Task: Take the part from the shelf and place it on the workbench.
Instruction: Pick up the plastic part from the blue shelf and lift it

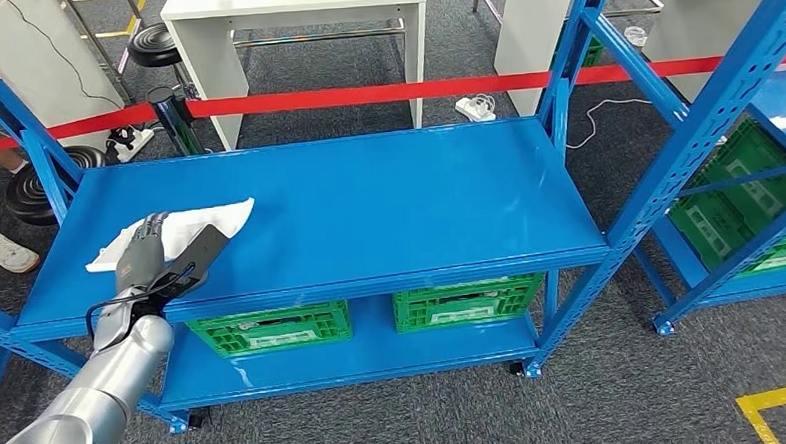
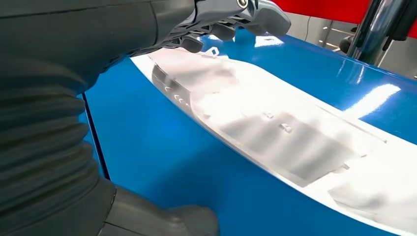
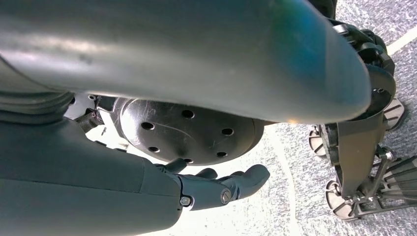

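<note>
Left robot hand point(image 1: 147, 236) hovers over the white part point(image 1: 224, 216) on the shelf point(image 1: 388, 202)

The shelf point(image 1: 368, 203) is blue painted metal, smooth and glossy enough to throw back bright light patches, and on it lies the part point(image 1: 174, 235), a bare, rigid white piece with grey shadows on it. The left hand point(image 1: 142, 255) has a matt grey ribbed cover and dark plastic-looking fingers point(image 2: 216, 30), behind it a smooth silver arm. Below sit green plastic lattice crates point(image 1: 270, 327) on the blue lower shelf, over rough grey carpet-like floor point(image 1: 637, 392); the right hand point(image 3: 216, 189) looks matt grey.
</note>
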`<state>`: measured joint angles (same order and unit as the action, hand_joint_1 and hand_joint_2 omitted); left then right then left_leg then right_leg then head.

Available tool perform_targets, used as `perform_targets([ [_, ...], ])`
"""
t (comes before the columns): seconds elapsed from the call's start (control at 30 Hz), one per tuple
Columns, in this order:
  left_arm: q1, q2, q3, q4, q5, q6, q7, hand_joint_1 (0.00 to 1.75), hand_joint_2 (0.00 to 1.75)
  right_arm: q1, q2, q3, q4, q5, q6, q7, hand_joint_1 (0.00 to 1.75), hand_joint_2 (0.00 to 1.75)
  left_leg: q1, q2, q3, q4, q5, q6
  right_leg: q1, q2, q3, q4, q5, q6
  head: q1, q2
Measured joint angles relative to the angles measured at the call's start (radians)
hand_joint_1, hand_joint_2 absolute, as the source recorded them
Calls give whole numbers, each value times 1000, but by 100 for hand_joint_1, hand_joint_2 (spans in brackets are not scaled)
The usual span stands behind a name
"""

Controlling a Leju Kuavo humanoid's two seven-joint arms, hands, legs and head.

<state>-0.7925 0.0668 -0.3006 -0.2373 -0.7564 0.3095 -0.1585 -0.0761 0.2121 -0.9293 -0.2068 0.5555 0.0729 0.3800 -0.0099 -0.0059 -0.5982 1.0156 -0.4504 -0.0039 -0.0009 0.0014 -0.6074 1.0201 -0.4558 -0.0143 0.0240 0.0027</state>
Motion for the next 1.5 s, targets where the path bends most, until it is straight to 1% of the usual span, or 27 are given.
perform_targets([
  [0.37,0,12,0,0,-35,10,24,0,175,0,0,0,0,10,0,0,0,0,0,0,0,0,0,0,0,0,0,0,0,0,0,0],
  [0.5,0,21,0,0,-91,9,56,175,175,0,0,0,0,12,0,0,0,0,0,0,0,0,0,0,0,0,0,0,0,0,0,0],
  [0.7,0,25,-2,0,-128,6,90,174,175,-1,0,0,0,9,0,0,0,0,0,0,0,0,0,0,0,0,0,0,0,0,0,0],
  [0.87,-6,27,-2,0,-145,10,111,161,175,-2,0,-1,0,9,-4,0,0,0,0,0,0,0,0,0,0,0,0,0,0,0,0,0],
  [1.03,-16,29,-3,1,-157,19,124,174,175,-5,0,-10,0,7,-14,0,0,0,0,0,1,0,0,0,0,0,0,0,0,0,0,0],
  [1.2,-18,30,-6,1,-178,21,139,175,175,-6,-1,-13,0,9,-20,0,0,0,0,0,1,0,0,0,0,0,1,0,0,0,0,0],
  [1.23,-18,31,-8,1,-183,22,140,175,131,-6,-1,-13,0,11,-21,0,0,0,0,0,1,0,0,0,0,0,1,0,0,0,0,0],
  [1.33,-15,39,-17,1,-202,41,132,175,131,-7,-2,-13,0,20,-21,0,0,0,0,0,1,0,0,0,0,0,1,0,0,0,0,0],
  [1.37,-13,42,-19,1,-213,58,127,175,175,-7,-2,-13,0,23,-21,0,0,0,0,0,1,0,0,0,0,0,1,0,0,0,0,0],
  [1.43,-8,46,-25,1,-237,112,117,175,175,-7,-2,-13,0,27,-21,0,0,0,0,0,1,0,0,0,0,0,1,0,0,0,0,0],
  [1.5,-5,47,-32,0,-246,187,90,175,175,-8,-2,-13,0,29,-21,0,0,0,0,0,1,0,0,0,0,0,0,0,0,0,0,0],
])
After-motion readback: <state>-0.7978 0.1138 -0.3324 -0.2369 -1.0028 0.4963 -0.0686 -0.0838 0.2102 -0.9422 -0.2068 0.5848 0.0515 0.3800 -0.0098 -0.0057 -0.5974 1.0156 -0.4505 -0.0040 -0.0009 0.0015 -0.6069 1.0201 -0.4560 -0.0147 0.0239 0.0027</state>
